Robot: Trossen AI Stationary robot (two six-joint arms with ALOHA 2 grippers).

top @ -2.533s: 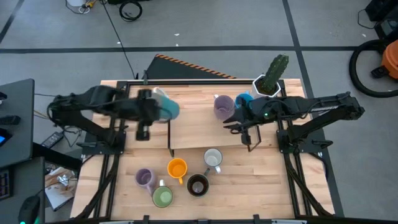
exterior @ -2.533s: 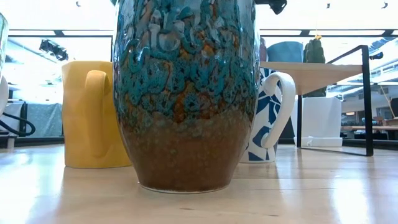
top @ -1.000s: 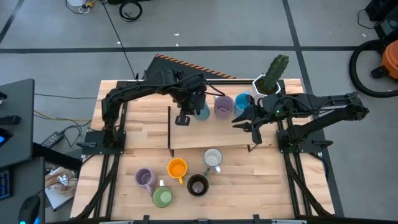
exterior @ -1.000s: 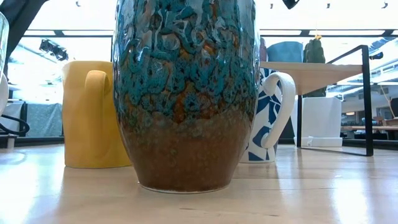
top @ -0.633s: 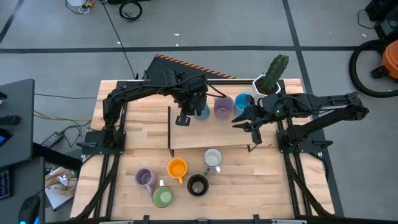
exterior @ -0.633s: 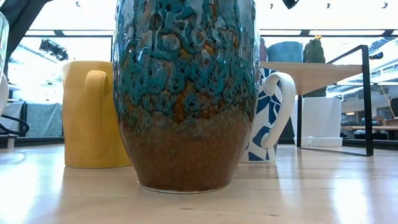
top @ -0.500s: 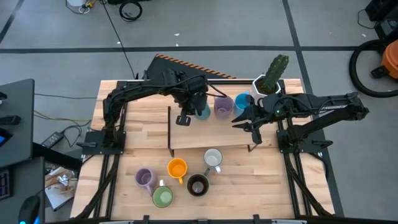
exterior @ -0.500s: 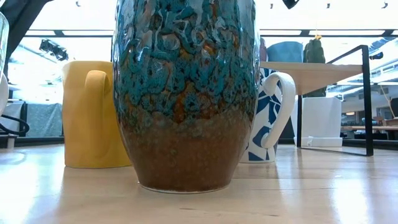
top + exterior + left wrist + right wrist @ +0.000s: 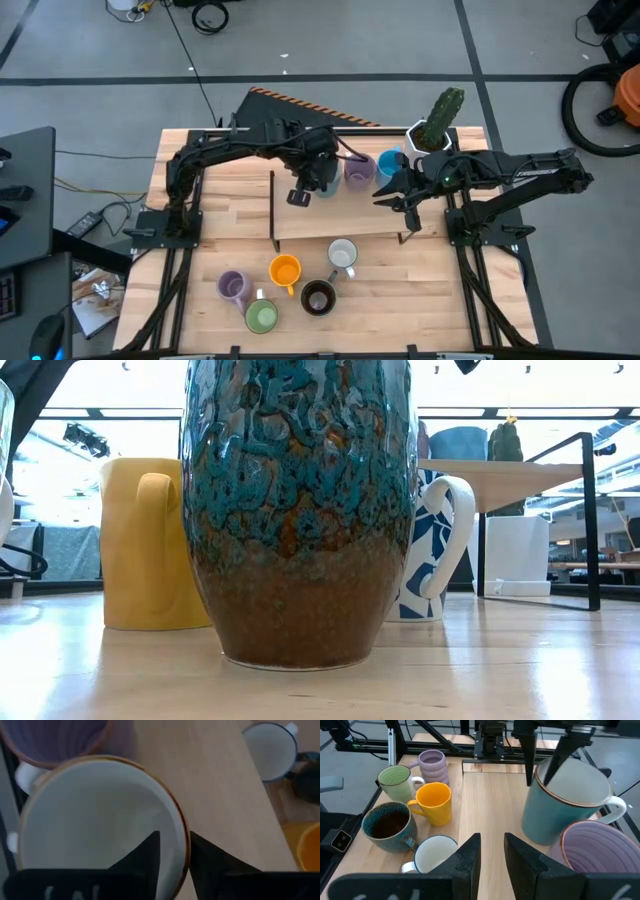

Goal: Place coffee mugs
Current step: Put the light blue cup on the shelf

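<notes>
A teal mug [image 9: 565,802] is seen set on the raised shelf [image 9: 340,215] beside a lavender mug [image 9: 358,172], its rim straddled by the parted left claw [image 9: 174,851]. If the claw is lifted askew, the rim could be caught and the mug tipped against its neighbour; the right claw [image 9: 492,851] waits nearby, slightly apart and empty

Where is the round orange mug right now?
In the high view, the round orange mug sits on the wooden table's near part, between the lavender ribbed mug and the white enamel mug.
</notes>
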